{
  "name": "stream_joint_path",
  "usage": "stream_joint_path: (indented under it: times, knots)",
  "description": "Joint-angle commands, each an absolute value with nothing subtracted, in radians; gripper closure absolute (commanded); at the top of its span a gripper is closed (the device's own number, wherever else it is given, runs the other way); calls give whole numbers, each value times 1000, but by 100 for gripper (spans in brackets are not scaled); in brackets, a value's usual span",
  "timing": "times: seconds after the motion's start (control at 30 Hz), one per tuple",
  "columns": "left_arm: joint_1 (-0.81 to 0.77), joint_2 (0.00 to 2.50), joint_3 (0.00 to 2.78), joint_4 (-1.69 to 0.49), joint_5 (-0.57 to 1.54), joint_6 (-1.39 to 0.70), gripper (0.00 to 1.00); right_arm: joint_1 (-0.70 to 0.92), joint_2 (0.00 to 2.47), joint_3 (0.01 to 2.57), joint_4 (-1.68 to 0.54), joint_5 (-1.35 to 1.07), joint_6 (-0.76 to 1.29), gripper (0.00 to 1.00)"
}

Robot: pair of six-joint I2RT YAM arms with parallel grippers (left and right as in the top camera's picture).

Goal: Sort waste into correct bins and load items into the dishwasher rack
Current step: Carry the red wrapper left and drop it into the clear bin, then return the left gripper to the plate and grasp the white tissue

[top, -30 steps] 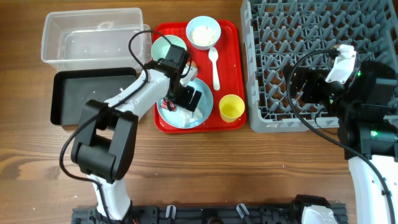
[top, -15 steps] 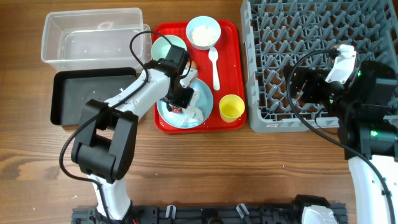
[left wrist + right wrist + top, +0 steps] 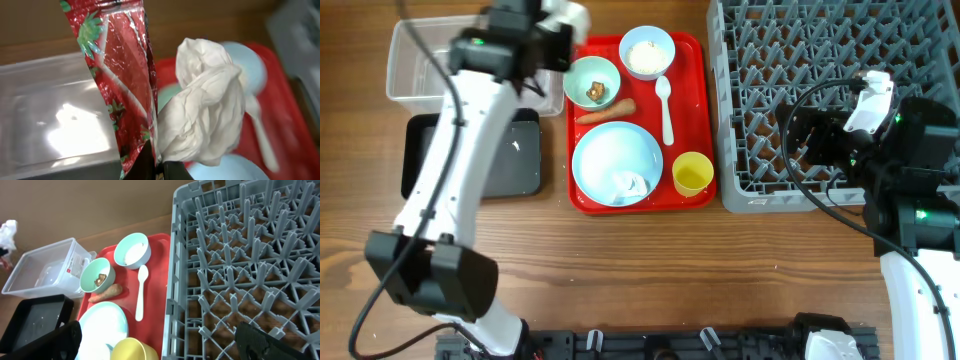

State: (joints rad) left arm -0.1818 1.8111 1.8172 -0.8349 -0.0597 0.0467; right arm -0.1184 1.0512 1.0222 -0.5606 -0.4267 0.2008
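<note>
My left gripper [image 3: 156,167] is shut on a red snack wrapper [image 3: 125,75] and a crumpled white tissue [image 3: 210,105], which stand up from its jaws. In the overhead view the left gripper [image 3: 552,38] hangs at the right end of the clear tub [image 3: 440,60]. The light-blue plate [image 3: 610,155] still bears a scrap of tissue [image 3: 635,183]. A carrot [image 3: 605,112] lies beside the bowl with the brown scrap [image 3: 592,82]. The rice bowl [image 3: 647,52], spoon [image 3: 666,105] and yellow cup [image 3: 692,173] sit on the red tray. My right gripper [image 3: 162,350] is open over the grey rack [image 3: 790,60].
The black tray [image 3: 430,150] lies in front of the clear tub, left of the red serving tray [image 3: 698,60]. The rack fills the right of the table, with bare wood along the front edge.
The left gripper closed on the wrapper and tissue at the plate, lifted them, and swung up and left to the clear tub. The right arm has not moved.
</note>
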Motion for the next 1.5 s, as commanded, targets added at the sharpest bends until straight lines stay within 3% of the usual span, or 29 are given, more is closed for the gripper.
stream_joint_path:
  times: [0.0, 0.1, 0.13, 0.23, 0.27, 0.5, 0.7, 0.87, 1.03, 1.17, 1.47]
  knots:
    - [-52, 1914, 1800, -753, -127, 14, 96, -115, 1057, 1040, -554, -446, 209, 0]
    - [1, 1972, 1800, -709, -120, 14, 92, -115, 1057, 1040, -555, -446, 209, 0]
    - [12, 1988, 1800, -706, -120, 14, 82, -115, 1057, 1040, -555, -446, 209, 0]
    - [27, 2019, 1800, -706, -121, 15, 16, -115, 1057, 1040, -556, -446, 210, 0]
    - [27, 2021, 1800, -701, -121, 15, 0, -115, 1057, 1040, -556, -446, 210, 0]
    - [16, 1942, 1817, -723, -107, 22, 0, -115, 1057, 1040, -555, -446, 209, 0]
    - [-100, 1832, 1821, -1050, 161, 25, 10, -115, 1057, 1040, -555, -446, 209, 0]
    - [-282, 1840, 1721, -1219, 186, 96, 13, -115, 1057, 1040, -555, -446, 210, 0]
    - [-387, 1840, 1525, -1109, 175, 104, 14, -115, 1057, 1040, -559, -447, 209, 0]
    - [-415, 1840, 1369, -945, 179, 105, 21, -115, 1057, 1040, -566, -447, 210, 0]
    - [-443, 1844, 1174, -668, 205, 147, 23, -115, 1057, 1040, -582, -447, 210, 0]
